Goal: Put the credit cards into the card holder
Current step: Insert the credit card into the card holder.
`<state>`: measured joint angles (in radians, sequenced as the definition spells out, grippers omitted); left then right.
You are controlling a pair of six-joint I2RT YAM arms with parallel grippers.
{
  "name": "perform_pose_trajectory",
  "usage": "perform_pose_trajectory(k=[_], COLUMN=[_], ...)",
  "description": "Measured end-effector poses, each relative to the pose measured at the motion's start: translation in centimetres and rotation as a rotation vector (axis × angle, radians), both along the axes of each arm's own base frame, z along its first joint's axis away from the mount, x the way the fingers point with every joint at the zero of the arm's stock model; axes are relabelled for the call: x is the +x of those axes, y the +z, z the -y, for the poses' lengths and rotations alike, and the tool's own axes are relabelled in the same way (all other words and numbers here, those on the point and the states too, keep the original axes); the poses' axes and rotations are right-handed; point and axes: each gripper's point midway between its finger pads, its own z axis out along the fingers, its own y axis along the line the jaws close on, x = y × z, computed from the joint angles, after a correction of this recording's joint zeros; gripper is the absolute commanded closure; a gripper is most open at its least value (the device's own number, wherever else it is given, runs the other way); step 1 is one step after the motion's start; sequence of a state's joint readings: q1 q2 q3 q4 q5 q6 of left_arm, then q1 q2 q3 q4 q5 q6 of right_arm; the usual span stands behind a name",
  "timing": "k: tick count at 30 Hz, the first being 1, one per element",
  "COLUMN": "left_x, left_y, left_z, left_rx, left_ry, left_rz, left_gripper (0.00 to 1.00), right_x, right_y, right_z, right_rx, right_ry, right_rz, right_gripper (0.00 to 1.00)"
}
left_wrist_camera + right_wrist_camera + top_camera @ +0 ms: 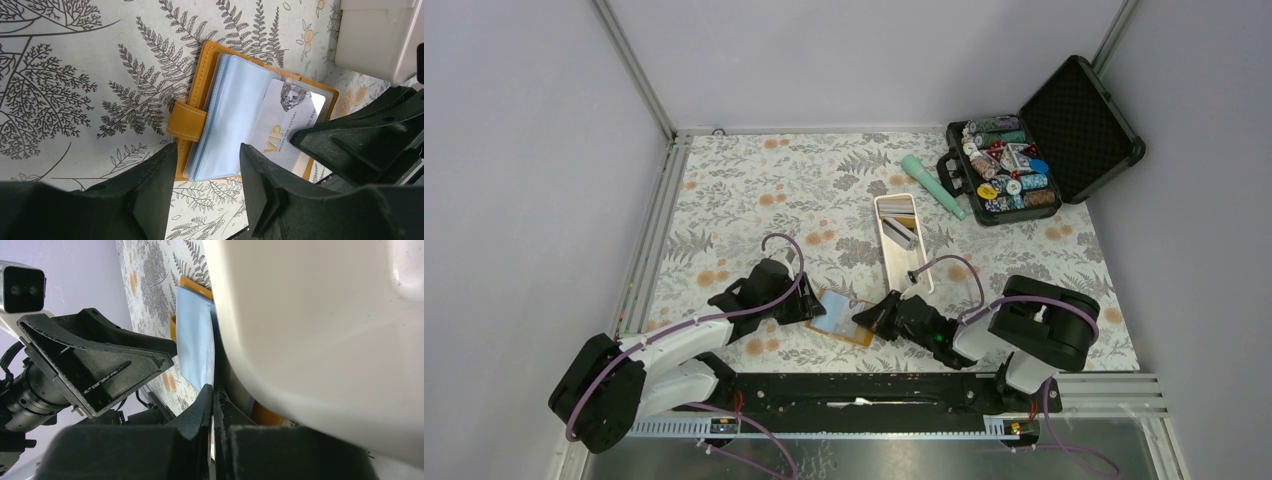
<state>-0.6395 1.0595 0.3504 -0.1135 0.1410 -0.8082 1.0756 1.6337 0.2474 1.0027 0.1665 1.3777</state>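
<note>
The orange card holder (198,82) lies open on the floral cloth, its light blue pockets (232,115) facing up; it also shows in the top view (838,317). A grey-white VIP credit card (284,125) lies slanted over the pockets. My right gripper (213,399) is shut on that card's edge and shows in the top view (874,316). My left gripper (207,186) is open, its fingers straddling the near edge of the pockets without touching them. Further credit cards (902,233) stand in the long white tray (887,252).
The white tray's end sits close beside the holder (375,37) and fills much of the right wrist view (320,325). A teal cylinder (932,185) and an open black case of poker chips (1024,165) lie at the back right.
</note>
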Motion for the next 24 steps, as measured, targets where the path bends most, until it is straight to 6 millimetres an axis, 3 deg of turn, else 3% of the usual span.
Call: perform_pose_trajectory(k=[24], left_x=[-0.17], left_y=[-0.36], left_z=[-0.17], left_rx=[0.010], left_ry=[-0.005], left_rz=[-0.004], left_gripper=[0.56], right_x=[0.25], right_y=[-0.20], right_z=[-0.20], right_rx=[-0.009], right_ry=[-0.011], right_rz=[0.005], right_gripper=[1.00])
